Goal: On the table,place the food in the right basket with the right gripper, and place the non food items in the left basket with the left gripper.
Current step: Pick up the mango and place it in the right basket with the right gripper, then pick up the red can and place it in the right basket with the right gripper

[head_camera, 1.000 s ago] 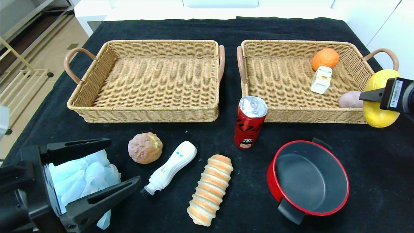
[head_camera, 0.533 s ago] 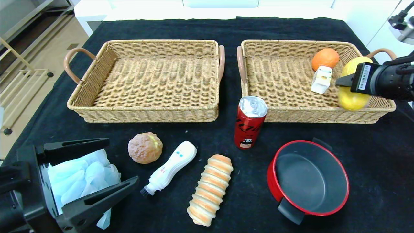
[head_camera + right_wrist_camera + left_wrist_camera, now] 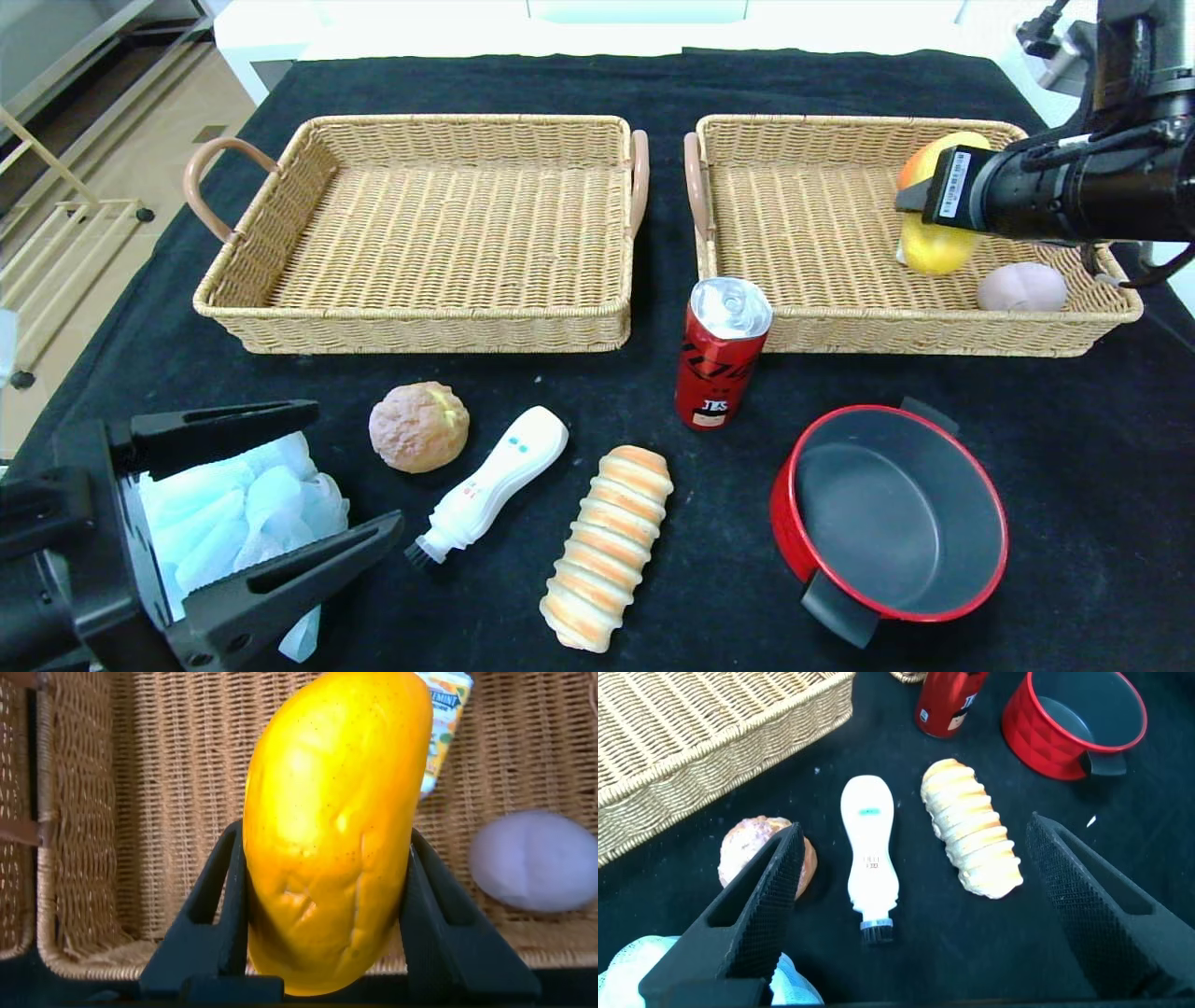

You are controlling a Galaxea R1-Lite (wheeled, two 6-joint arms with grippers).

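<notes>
Right claw [image 3: 920,201] clamped on mango [image 3: 327,831], directly above right basket [image 3: 840,327] floor. Left claw [image 3: 359,471] gaped, parked low over worktop [image 3: 653,392].

The small carton [image 3: 447,709] reads something like "EMINT"; other labels are too small to read.

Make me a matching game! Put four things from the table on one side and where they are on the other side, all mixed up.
Things:
1. yellow mango
2. red pot
3. soda can
4. pale pink egg-shaped item

Places:
A. standing on the black cloth just in front of the right basket
B. lying inside the right basket, near its front corner
C. held in the right gripper jaws above the right basket
D. on the cloth, to the right of the striped bread roll

Pairs: 1-C, 2-D, 3-A, 4-B
</notes>
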